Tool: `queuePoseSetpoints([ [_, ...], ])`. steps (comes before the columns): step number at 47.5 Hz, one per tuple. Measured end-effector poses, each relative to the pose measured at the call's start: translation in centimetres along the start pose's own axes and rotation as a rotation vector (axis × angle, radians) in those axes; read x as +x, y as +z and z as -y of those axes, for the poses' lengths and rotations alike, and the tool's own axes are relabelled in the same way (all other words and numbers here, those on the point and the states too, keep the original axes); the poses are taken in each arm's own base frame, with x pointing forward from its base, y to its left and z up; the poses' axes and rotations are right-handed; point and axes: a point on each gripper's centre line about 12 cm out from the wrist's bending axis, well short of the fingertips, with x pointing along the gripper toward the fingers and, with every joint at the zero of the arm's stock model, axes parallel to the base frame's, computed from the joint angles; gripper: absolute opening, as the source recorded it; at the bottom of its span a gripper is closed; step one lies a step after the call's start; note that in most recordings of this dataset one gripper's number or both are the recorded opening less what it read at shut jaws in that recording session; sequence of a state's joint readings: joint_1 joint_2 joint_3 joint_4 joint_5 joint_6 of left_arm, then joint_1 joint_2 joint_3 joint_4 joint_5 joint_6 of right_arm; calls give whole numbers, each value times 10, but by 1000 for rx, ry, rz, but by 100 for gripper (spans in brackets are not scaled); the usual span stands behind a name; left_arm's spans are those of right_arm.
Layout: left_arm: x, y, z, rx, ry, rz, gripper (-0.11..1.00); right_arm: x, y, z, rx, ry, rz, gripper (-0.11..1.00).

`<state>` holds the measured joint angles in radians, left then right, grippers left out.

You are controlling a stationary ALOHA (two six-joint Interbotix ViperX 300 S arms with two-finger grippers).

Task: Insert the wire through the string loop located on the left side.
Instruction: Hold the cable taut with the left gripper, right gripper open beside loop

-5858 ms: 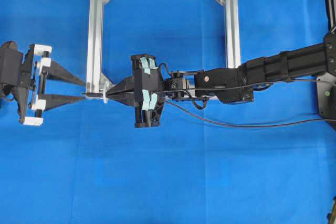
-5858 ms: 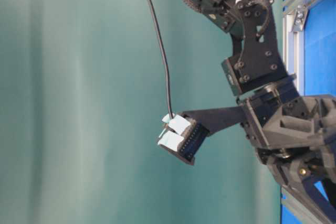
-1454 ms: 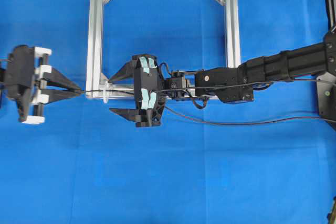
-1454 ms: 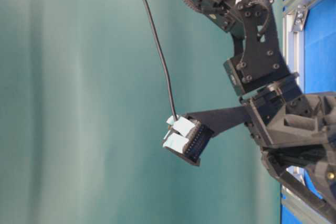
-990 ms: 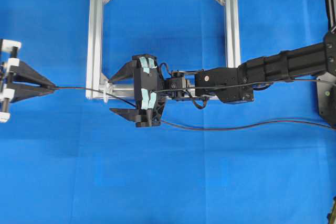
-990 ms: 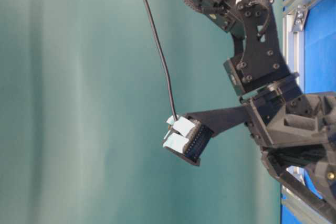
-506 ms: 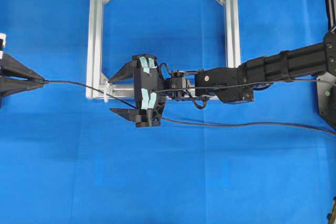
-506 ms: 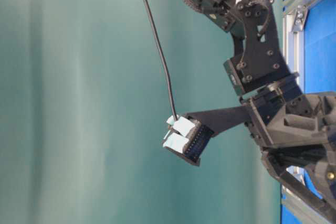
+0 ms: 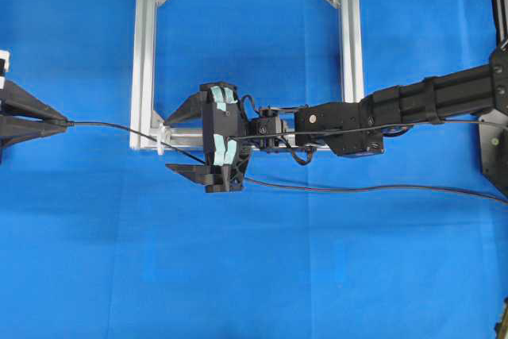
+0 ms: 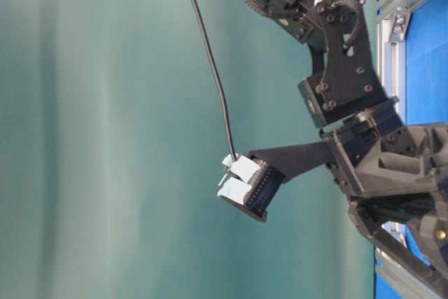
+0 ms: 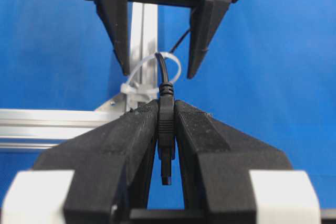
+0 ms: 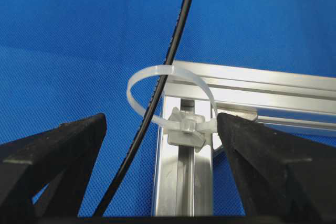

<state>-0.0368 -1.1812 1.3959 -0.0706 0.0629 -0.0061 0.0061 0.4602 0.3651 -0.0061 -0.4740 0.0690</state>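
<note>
Wire (image 12: 157,98) through string loop (image 12: 170,95), held at far left.
Plug end clamped betw. narrow jaws of left gripper (image 11: 167,129), at left edge of overhead view; from there runs right, passes inside loop at near-left corner of aluminium frame (image 9: 143,45), then on to right over blue cloth (image 9: 278,275). Right gripper (image 9: 178,142) just right of loop, jaws wide, holding nothing.

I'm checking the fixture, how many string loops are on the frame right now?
1. The loop sits at the lower-left corner of the frame in the overhead view, with the wire running through it. The right arm covers part of the bottom rail, so another could be hidden.
</note>
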Motion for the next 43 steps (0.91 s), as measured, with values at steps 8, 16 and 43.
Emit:
queuePoseSetpoints([
  [8, 0, 0, 0, -2, 0, 3, 24, 0, 0, 0, 0, 0, 0, 97],
  [16, 0, 1, 0, -2, 0, 6, 76, 0, 0, 0, 0, 0, 0, 97],
  [43, -1, 2, 0, -1, -1, 11, 82, -5, 12, 0, 0, -2, -3, 97],
])
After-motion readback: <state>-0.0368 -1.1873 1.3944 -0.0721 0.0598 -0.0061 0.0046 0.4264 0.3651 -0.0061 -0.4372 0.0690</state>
